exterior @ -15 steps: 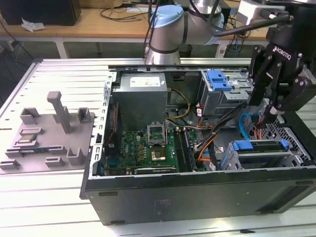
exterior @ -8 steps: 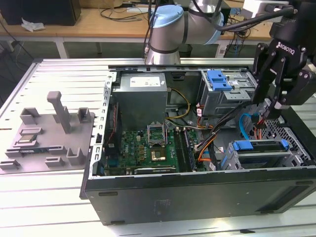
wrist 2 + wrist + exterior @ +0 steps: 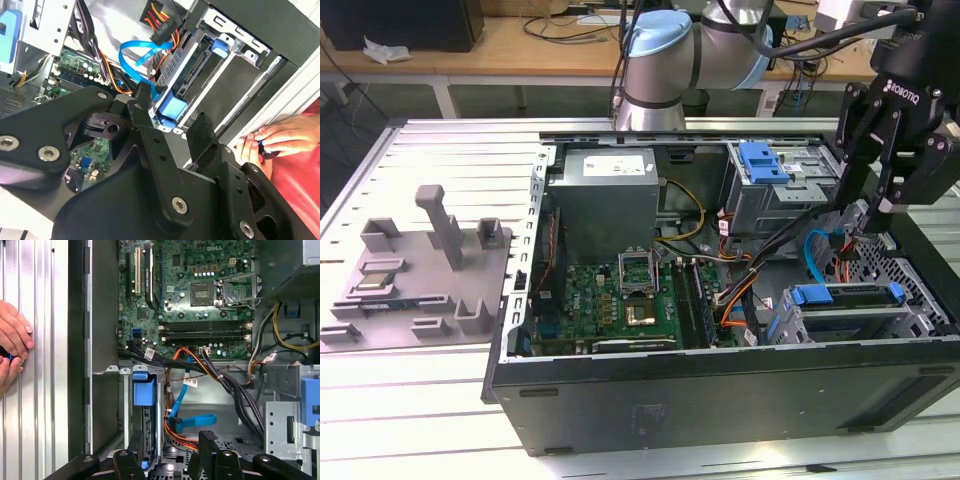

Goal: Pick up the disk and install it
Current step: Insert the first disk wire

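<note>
The disk [image 3: 845, 296] sits edge-up in the metal drive cage at the front corner of the open computer case, on the exterior view's right. Its blue carrier frame shows along the top, and it appears slotted into the cage in both wrist views [image 3: 144, 392] [image 3: 172, 109]. My gripper [image 3: 868, 205] hangs above and just behind the cage, open and holding nothing. In the first wrist view my gripper [image 3: 171, 440] has one finger [image 3: 134, 441] over the disk's cage and the other finger [image 3: 207, 439] over the cables.
Blue and orange cables [image 3: 817, 255] loop beside the cage, under my fingers. A second cage with a blue latch [image 3: 763, 160] stands further back. A grey fixture tray [image 3: 420, 270] lies on the exterior view's left. A person's hands [image 3: 12, 347] rest on the table beside the case.
</note>
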### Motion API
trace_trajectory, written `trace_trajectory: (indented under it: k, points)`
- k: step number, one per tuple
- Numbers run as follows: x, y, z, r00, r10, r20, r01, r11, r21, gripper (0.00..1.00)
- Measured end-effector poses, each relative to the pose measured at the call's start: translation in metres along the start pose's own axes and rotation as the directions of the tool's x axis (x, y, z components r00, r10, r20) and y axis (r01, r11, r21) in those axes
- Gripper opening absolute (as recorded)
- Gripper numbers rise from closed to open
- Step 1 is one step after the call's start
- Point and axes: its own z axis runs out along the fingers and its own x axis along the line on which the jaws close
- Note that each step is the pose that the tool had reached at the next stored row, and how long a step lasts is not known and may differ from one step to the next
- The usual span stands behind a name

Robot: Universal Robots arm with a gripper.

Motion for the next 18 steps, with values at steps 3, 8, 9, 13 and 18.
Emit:
trace_trajectory:
  k: [3,8,9,13,18]
  points:
    - [-0.0032,-0.0058,-0.0001,1.0000,0.006,0.0001,-0.006,1.0000,-0.0010,0.56]
    - [-0.0094,-0.0179,-0.0001,0.9998,0.018,0.0003,-0.018,0.9998,-0.0030,0.56]
    - [-0.0103,-0.0196,-0.0001,0.9998,0.020,0.0005,-0.020,0.9998,-0.0033,0.56]
    - [-0.0136,-0.0258,-0.0001,0.9996,0.027,0.0007,-0.027,0.9996,-0.0044,0.56]
    - [-0.0168,-0.0397,0.0032,0.9972,0.075,0.0016,-0.075,0.9971,-0.0122,0.56]
